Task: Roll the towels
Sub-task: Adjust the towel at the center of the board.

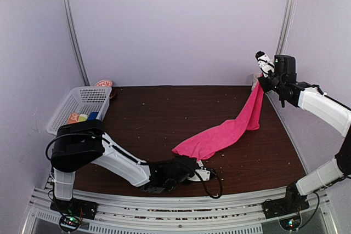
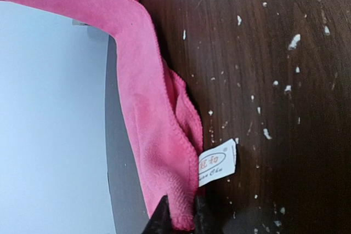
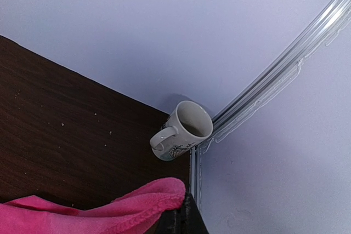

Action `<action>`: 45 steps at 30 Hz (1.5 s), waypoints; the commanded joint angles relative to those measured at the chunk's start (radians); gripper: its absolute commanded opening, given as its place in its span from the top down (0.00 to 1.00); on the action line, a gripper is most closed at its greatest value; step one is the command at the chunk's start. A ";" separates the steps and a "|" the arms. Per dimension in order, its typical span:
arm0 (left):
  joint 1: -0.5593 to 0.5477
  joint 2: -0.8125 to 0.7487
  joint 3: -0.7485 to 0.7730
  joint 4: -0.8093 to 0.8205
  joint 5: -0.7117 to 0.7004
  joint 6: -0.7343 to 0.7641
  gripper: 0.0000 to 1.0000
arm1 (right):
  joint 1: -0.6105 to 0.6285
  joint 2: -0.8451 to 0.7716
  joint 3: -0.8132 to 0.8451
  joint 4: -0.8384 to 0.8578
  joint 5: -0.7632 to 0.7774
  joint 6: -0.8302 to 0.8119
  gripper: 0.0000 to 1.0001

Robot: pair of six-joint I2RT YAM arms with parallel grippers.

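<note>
The left arm (image 1: 118, 163) and right arm (image 1: 323, 108) have white link shells, black joints and looping black cables (image 1: 211, 186); the left pincer (image 2: 180, 206) has dark tapered fingers (image 2: 160, 220).

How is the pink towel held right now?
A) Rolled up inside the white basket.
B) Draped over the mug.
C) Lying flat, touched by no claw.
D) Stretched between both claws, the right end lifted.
D: the right claw grips one end of the pink towel up high, and the left claw pinches the other end down low, so the cloth slopes between them.
</note>
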 commanded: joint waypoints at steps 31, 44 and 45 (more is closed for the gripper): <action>0.263 -0.468 -0.064 -0.191 0.344 -0.608 1.00 | -0.017 -0.073 -0.010 -0.109 -0.222 -0.039 1.00; 0.263 -0.466 -0.182 -0.329 0.661 -0.840 1.00 | -0.013 -0.045 -0.018 -0.260 -0.199 -0.017 1.00; 0.263 -0.457 -0.190 -0.320 0.659 -0.863 1.00 | -0.013 -0.037 -0.016 -0.262 -0.193 -0.014 1.00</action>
